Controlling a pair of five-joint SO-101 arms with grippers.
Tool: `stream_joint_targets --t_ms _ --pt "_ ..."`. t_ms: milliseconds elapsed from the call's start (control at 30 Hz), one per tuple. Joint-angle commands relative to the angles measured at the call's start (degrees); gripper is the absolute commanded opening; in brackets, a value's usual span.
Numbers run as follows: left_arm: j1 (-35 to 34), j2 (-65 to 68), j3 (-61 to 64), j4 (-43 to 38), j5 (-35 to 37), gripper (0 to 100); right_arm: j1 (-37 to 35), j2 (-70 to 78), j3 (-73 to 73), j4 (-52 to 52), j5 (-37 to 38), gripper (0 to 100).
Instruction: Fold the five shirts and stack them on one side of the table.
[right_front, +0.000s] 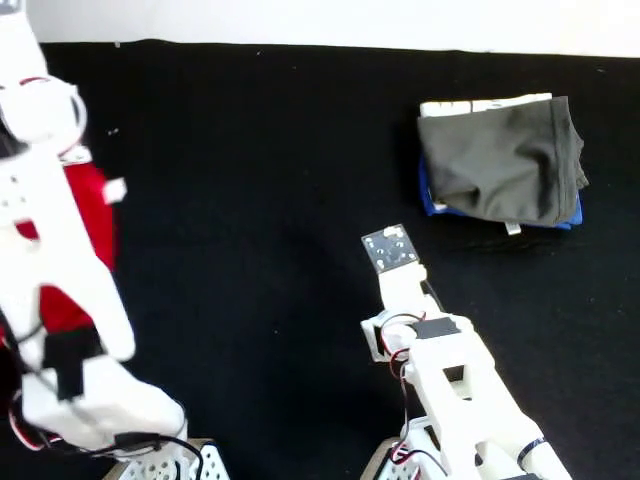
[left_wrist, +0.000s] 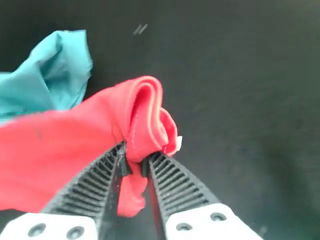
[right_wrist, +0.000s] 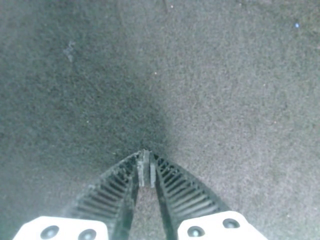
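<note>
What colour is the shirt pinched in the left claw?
Red; the shirt shows best in the left wrist view.

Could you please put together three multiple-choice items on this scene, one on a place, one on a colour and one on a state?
1. Where on the table does the stack of folded shirts lie in the high view?
A. On the far right side.
B. At the near left corner.
C. Between the arm bases.

2. What colour is the shirt in the left gripper?
A. Teal.
B. Red.
C. Grey.

3. How is the right gripper?
A. Wide open.
B. Shut on a shirt.
C. Shut, with nothing in it.

Answers:
1 A: the stack sits far right, apart from both arms.
2 B: the fingers pinch a fold of the red shirt.
3 C: its fingertips meet over bare table.
</note>
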Motion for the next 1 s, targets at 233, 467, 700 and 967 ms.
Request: stream_joint_targets --t_ms 233,467,700,967 --pt "16.0 -18.2 -5.2 -6.2 8.6 1 -0.6 -0.1 0.3 -1.4 0.0 1.9" --pt "16.5 -22.3 -4.1 -6.5 9.4 1 -0.6 -0.1 0.3 -1.4 0.0 1.9" --pt "8.6 -20.6 23.4 -1.1 9.1 1 -0.6 -0.1 0.3 -1.4 0.0 1.9" --pt "-5.7 -19.3 54.5 -7.2 -3.3 1 -1.0 -0.1 -4.1 2.2 -0.1 8.3"
